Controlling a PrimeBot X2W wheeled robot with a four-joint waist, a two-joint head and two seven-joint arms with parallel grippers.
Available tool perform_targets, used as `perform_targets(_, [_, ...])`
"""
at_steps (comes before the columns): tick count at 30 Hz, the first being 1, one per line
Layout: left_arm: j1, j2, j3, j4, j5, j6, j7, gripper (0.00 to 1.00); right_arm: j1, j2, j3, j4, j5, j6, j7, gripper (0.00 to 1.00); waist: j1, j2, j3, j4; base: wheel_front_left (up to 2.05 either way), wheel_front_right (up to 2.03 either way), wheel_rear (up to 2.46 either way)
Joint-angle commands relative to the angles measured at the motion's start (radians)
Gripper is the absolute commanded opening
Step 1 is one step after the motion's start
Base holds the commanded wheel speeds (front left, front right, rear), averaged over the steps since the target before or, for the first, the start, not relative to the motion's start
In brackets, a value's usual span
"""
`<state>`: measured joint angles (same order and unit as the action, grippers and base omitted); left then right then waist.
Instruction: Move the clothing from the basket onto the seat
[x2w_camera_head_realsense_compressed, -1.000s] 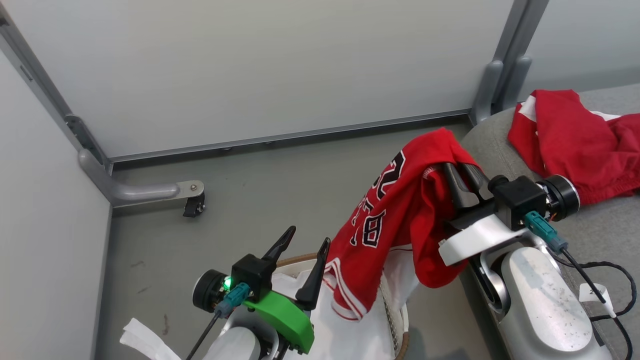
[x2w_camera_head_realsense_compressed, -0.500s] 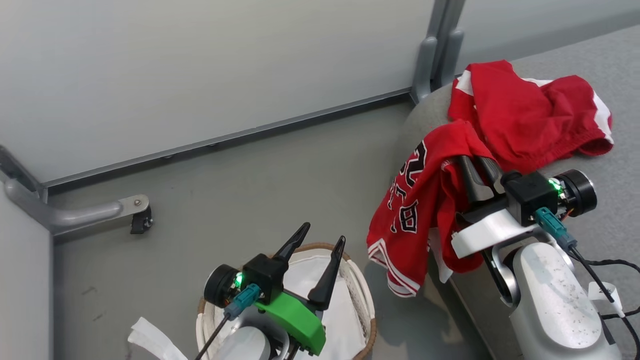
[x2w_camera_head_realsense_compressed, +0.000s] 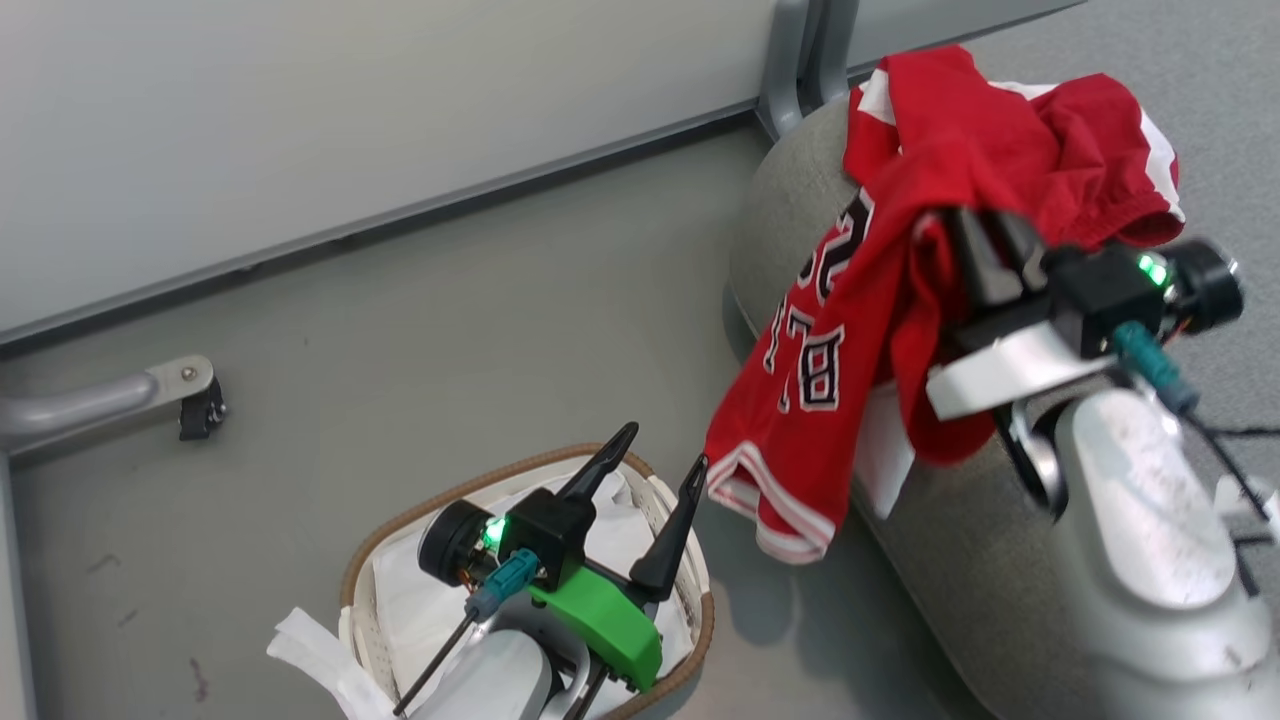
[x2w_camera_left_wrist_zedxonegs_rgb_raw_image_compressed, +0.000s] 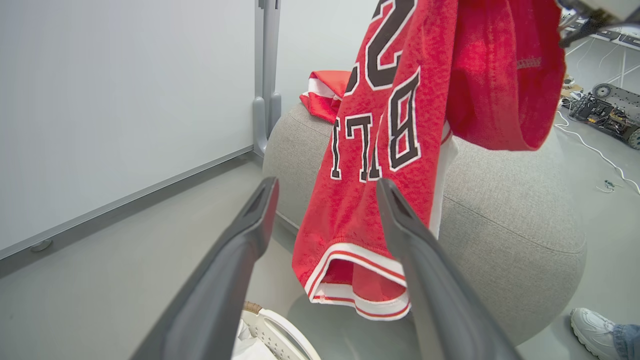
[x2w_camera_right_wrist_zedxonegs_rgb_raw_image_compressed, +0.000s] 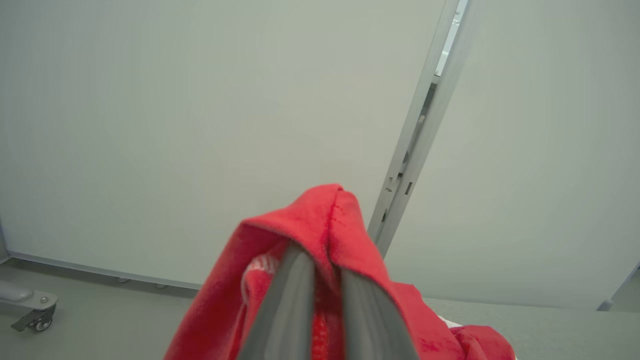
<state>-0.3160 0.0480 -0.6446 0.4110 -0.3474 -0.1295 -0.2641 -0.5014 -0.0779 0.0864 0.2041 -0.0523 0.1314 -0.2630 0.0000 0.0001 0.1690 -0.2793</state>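
1. The right hand (x2w_camera_head_realsense_compressed: 985, 228) is clenched on a fold of the red jersey (x2w_camera_head_realsense_compressed: 820, 350), holding it above the rounded edge of the seat (x2w_camera_head_realsense_compressed: 960, 540)
2. The jersey hangs down over that edge, its striped hem dangling beside the seat
3. A 2nd red garment (x2w_camera_head_realsense_compressed: 1060, 150) lies crumpled on top of the seat, behind the jersey
4. The basket (x2w_camera_head_realsense_compressed: 480, 474) stands on the floor near the seat, white liner (x2w_camera_head_realsense_compressed: 410, 600) inside
5. The left hand (x2w_camera_head_realsense_compressed: 665, 447) is released, fingers spread wide over the basket's seat-facing side, grasping nothing
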Motion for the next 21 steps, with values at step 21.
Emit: perform_targets(21, [-0.142,0.071,-0.001,-0.041,0.073,-0.001,0.000,1.00,-0.780,-0.432,-0.178,0.275,-0.022,-0.001,-0.003,0.00,0.0000,-0.0001,0.308,0.049,0.00,0.00,0.00])
